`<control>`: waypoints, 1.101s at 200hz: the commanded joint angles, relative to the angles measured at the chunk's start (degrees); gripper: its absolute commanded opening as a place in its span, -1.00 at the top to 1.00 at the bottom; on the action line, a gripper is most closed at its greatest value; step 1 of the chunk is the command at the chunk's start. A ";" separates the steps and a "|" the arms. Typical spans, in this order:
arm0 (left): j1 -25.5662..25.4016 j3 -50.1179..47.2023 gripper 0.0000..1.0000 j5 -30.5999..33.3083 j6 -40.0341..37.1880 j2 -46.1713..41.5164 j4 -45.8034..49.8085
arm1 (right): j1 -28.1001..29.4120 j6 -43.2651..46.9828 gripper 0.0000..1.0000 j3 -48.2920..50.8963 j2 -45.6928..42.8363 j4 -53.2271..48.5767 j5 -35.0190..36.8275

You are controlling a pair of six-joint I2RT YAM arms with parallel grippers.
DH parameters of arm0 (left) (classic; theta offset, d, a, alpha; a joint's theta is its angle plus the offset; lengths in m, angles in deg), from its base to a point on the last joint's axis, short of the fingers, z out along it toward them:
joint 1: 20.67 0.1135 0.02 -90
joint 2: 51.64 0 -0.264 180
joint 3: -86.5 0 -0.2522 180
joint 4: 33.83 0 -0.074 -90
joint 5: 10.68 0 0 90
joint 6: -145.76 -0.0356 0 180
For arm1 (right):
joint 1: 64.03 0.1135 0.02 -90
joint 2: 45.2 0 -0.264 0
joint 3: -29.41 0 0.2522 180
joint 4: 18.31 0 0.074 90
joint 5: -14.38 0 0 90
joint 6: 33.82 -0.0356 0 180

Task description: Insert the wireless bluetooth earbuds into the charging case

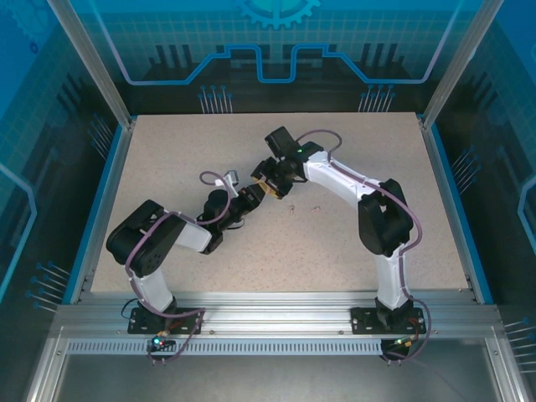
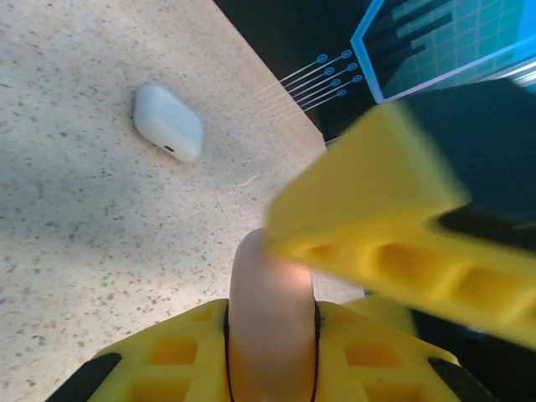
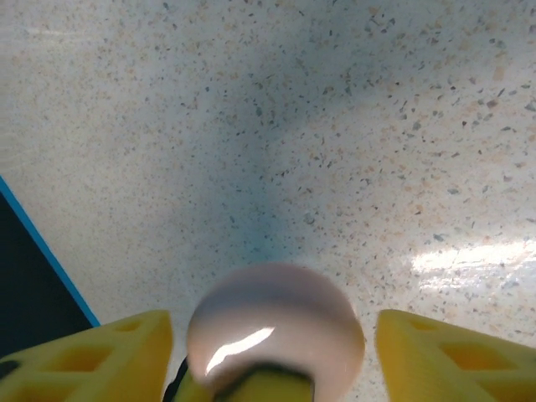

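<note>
While the left gripper (image 2: 270, 339) is clamped shut on the pinkish-tan charging case (image 2: 270, 276), the right gripper (image 3: 270, 327) stands wide open straight in front of it. One of its fingers sits on each side of the case's rounded end, with bare table (image 3: 251, 126) showing in both gaps, so it grips nothing. The case's long axis runs straight out along the left fingers, its free end pointing at the right hand.

From above, two earbuds (image 1: 291, 209) lie loose on the table, near both hands but apart from them, back toward the right arm's base side. I judge the empty right hand the slightly nearer one; it would have to turn back and down for a bud. Whether the case's lid is open I cannot tell.

A white case (image 2: 167, 121) lies ahead and to the left of the left hand. No brand or writing can be read on either case.
</note>
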 commanded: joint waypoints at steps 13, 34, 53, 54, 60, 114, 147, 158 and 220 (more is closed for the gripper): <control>0.16 0.55 1.00 -1.31 0.12 -4.48 7.41 | -2.93 2.22 -0.50 3.98 -8.25 2.79 2.36; 0.56 2.49 1.00 -6.89 -3.12 -8.08 15.36 | -5.84 7.25 -0.51 9.69 -12.53 5.42 1.75; 1.37 5.37 1.00 -13.94 -7.97 -11.08 23.30 | -8.37 15.36 -0.52 16.27 -16.87 9.67 0.07; 1.43 5.49 1.00 -14.40 -8.27 -11.25 23.64 | -8.52 15.36 -0.52 16.98 -17.12 9.75 0.07; 1.83 6.28 1.00 -16.48 -9.69 -12.05 25.68 | -9.11 18.35 -0.52 19.07 -18.62 10.77 0.08; 6.65 11.57 1.00 -32.08 -18.52 -16.69 38.24 | -14.03 39.66 -0.50 42.26 -33.01 33.77 -12.70; 7.58 12.87 1.00 -37.26 -20.52 -17.59 40.23 | -14.96 44.07 -0.49 46.38 -35.06 39.54 -23.23; 7.56 13.21 1.00 -38.41 -20.43 -17.56 39.96 | -14.71 44.34 -0.49 46.36 -34.32 40.89 -25.91; 7.56 15.51 1.00 -40.63 -19.73 -16.99 40.49 | -11.77 45.07 -0.45 42.72 -29.07 42.43 -28.86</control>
